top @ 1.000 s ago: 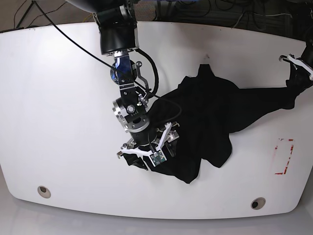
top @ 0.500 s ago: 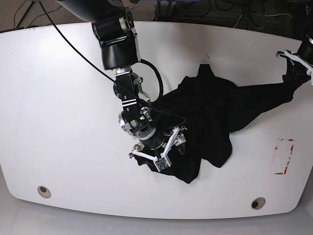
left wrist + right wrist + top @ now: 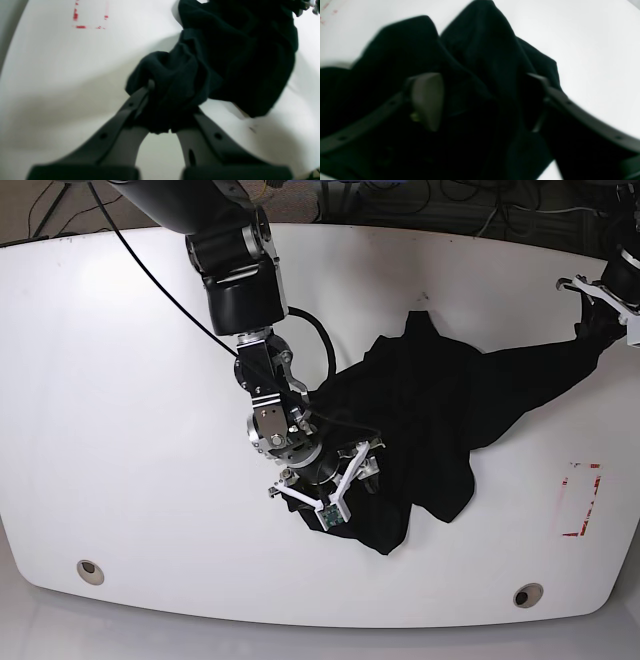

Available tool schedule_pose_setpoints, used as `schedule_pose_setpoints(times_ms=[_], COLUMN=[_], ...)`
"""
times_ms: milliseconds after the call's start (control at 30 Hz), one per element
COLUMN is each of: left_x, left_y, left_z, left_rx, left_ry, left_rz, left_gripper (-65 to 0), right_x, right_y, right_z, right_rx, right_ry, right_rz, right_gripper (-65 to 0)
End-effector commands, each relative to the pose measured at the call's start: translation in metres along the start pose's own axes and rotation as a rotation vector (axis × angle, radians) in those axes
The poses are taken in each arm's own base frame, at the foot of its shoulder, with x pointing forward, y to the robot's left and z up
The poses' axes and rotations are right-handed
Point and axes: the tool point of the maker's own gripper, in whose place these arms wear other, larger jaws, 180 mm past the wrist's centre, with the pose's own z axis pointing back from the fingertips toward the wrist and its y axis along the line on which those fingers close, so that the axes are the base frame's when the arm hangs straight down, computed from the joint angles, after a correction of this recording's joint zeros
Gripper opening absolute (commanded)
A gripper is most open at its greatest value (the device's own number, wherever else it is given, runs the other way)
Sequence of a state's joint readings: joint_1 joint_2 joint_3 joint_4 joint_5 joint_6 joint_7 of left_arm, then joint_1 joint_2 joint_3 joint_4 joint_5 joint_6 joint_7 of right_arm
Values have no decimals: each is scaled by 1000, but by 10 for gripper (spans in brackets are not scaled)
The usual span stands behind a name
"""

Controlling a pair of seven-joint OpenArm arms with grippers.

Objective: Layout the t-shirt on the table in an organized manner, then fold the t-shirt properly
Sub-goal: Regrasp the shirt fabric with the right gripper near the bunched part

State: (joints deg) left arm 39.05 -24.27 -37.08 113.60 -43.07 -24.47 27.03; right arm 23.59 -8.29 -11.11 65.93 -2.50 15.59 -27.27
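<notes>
Base view: left pincer (image 3: 600, 308) clamps the t-shirt (image 3: 430, 420); right pincer (image 3: 335, 480) apart, seemingly straddling cloth.

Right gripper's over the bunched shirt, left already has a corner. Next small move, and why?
Probably close the right gripper on the fold between its fingers. Its jaws straddle a ridge of the black t-shirt but stand apart, so nothing is held there yet. The left gripper is shut on a bunch of cloth at the far side, so a second grip would let the arms spread the shirt over the table.
</notes>
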Motion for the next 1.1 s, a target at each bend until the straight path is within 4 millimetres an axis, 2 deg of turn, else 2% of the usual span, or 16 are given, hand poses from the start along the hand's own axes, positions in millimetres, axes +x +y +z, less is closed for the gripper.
schedule_pose_setpoints(times_ms=[0, 100, 300, 367, 433, 500, 533, 567, 633, 833, 967, 1067], left_x=[13, 13, 13, 13, 13, 13, 13, 13, 13, 14, 14, 14], left_y=[0, 0, 0, 0, 0, 0, 0, 0, 0, 1, 1, 1], left_z=[2, 2, 2, 2, 2, 2, 2, 2, 2, 2, 2, 2], left_rx=[-6, -4, -4, -4, -4, -4, -4, -4, -4, -5, -5, -5], left_ry=[-43, -43, -43, -43, -43, -43, -43, -43, -43, -45, -44, -44], left_rz=[-16, -16, -16, -16, -16, -16, -16, -16, -16, -19, -21, -21], left_gripper=[-650, -650, -650, -650, -650, -650, -650, -650, -650, -650, -650, -650], right_x=[21, 12, 11, 12, 12, 12, 12, 12, 13, 15, 34, 40], right_y=[9, 11, 12, 12, 12, 12, 12, 12, 12, 11, 9, 4], right_z=[-3, -7, -9, -9, -9, -9, -9, -9, -9, -8, 1, 11], right_rx=[28, 35, 38, 39, 39, 39, 39, 39, 38, 36, 25, 7], right_ry=[-50, -24, -38, -45, -46, -46, -46, -46, -46, -54, -110, -136], right_rz=[10, 9, 6, 6, 5, 5, 5, 5, 6, 5, 11, 9], right_gripper=[-303, -369, -363, -384, -428, -498, -556, -574, -650, -650, -650, -650])
